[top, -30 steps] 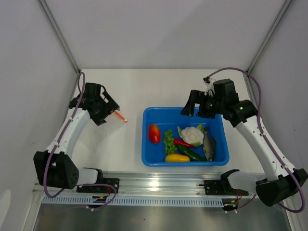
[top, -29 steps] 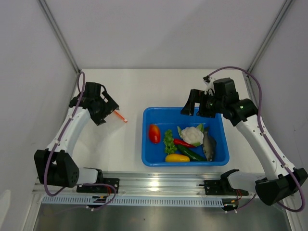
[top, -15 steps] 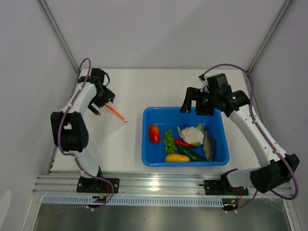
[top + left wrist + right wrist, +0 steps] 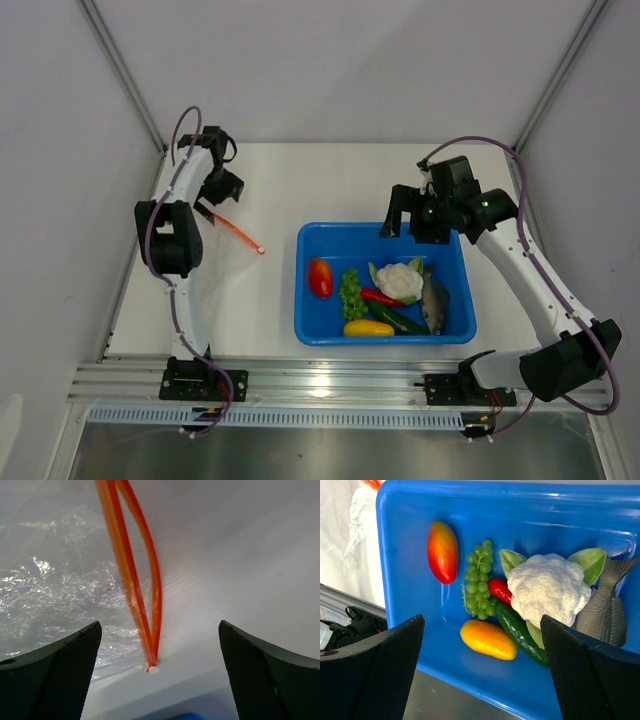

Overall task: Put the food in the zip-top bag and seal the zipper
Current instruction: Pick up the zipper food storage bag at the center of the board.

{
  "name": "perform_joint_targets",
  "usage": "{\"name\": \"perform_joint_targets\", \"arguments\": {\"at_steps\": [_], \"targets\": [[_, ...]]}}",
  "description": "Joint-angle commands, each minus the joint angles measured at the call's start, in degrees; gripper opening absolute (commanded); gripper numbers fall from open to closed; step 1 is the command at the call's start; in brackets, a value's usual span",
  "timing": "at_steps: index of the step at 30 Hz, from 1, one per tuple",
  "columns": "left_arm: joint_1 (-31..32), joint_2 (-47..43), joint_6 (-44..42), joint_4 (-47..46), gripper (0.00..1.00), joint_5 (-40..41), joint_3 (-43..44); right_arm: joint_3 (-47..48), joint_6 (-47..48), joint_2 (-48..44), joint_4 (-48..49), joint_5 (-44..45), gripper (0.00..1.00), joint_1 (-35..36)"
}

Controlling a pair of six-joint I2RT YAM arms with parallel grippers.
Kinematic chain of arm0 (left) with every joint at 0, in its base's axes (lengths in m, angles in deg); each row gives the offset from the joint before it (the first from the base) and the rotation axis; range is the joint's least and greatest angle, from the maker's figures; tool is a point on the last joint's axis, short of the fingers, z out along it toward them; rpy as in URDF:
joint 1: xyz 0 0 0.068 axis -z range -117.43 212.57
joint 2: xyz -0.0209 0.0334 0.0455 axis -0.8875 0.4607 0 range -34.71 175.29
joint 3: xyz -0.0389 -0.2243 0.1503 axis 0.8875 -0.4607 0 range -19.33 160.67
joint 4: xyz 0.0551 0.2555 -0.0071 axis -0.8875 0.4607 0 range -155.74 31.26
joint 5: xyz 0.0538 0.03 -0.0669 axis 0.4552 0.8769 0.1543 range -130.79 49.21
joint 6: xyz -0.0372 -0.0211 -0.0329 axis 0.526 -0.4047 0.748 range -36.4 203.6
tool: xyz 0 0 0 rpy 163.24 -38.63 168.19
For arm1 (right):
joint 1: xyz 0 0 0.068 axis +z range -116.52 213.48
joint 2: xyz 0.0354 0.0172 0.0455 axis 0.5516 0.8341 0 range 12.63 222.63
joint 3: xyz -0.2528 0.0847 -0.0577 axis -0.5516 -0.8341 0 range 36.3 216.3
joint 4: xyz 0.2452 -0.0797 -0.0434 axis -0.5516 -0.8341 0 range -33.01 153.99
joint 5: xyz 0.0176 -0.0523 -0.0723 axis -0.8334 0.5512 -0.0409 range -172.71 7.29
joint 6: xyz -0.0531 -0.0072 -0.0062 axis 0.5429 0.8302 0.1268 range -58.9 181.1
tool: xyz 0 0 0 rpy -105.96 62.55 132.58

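Left pincer, released, hovers over the clear bag lying on the bench, its orange zipper parted. Right pincer, released, hangs above the toy food in the blue tray.

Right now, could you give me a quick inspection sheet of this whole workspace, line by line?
Surface: white table, nothing spilled that I can see.
Job's things: tomato, green bunch, chili, squash, cucumber, cauliflower and fish all lie in the blue tray. The clear bag lies flat to the tray's left, with its zipper strips parted.
Clutter: nothing seen.
Grippers: left gripper open over the zipper's end, empty; right gripper open over the tray, empty.
Cables: a purple cable loops along each arm.
Surroundings: white walls, metal rail at the near edge.
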Motion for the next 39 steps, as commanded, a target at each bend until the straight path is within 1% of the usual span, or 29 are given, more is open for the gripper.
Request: {"name": "perform_joint_targets", "arguments": {"at_steps": [1, 6, 14, 19, 22, 25, 27, 28, 29, 31, 32, 34, 35, 36, 39], "targets": [[-0.6, 0.4, 2.6, 6.9, 1.00, 2.8, 1.9, 0.2, 0.3, -1.1, 0.0, 1.5, 0.99, -1.0], [-0.6, -1.1, 2.8, 6.5, 1.00, 4.3, -1.1, -1.2, 0.8, -1.3, 0.7, 0.2, 0.99, -3.6], [-0.6, 3.2, 3.8, 9.3, 1.00, 5.2, 0.3, -1.9, 2.1, -1.7, 0.9, -0.4, 0.99, -4.5], [-0.6, 4.0, 3.2, 7.6, 0.99, 5.3, 0.6, -3.1, 2.3, -2.6, 0.5, -0.5, 0.99, -5.0], [-0.6, 5.3, 2.9, 8.6, 0.96, 5.2, 2.2, -3.7, 2.3, -3.0, 0.7, -0.5, 0.99, -5.2], [-0.6, 5.5, 3.4, 9.2, 0.89, 5.1, 1.0, -4.0, 2.4, -3.2, 0.7, -0.4, 0.99, -5.4], [-0.5, 4.4, 3.1, 7.6, 0.72, 4.9, -1.2, -4.3, 2.5, -3.2, 0.8, -0.5, 0.99, -5.7], [-0.6, 3.9, 3.1, 7.6, 0.72, 4.8, -2.8, -4.3, 2.5, -3.3, 0.9, -0.6, 0.99, -5.7], [-0.6, 3.3, 2.9, 6.6, 0.58, 4.7, -3.4, -4.4, 2.5, -3.3, 0.9, -0.6, 0.99, -5.7], [-0.6, 1.9, 2.5, 5.8, 0.44, 4.8, -5.3, -4.7, 2.5, -3.5, 1.1, -0.7, 0.99, -5.8], [-0.6, 1.5, 2.4, 5.3, 0.31, 4.8, -5.6, -4.9, 2.7, -3.5, 1.4, -0.8, 0.99, -5.7], [-0.6, 1.0, 2.0, 5.1, 0.20, 4.8, -6.1, -5.2, 2.7, -3.4, 1.6, -0.9, 1.00, -5.8], [-0.6, 0.8, 2.0, 5.3, 0.08, 4.7, -6.1, -5.3, 2.9, -3.4, 1.7, -1.0, 0.99, -5.8], [-0.6, 0.8, 1.9, 5.7, 0.02, 4.6, -6.1, -5.4, 2.9, -3.2, 1.7, -1.1, 0.99, -5.8], [-0.4, -0.5, 1.7, 5.8, 0.01, 4.4, -6.5, -5.2, 3.3, -2.8, 1.7, -1.5, 0.99, -5.9]]}}
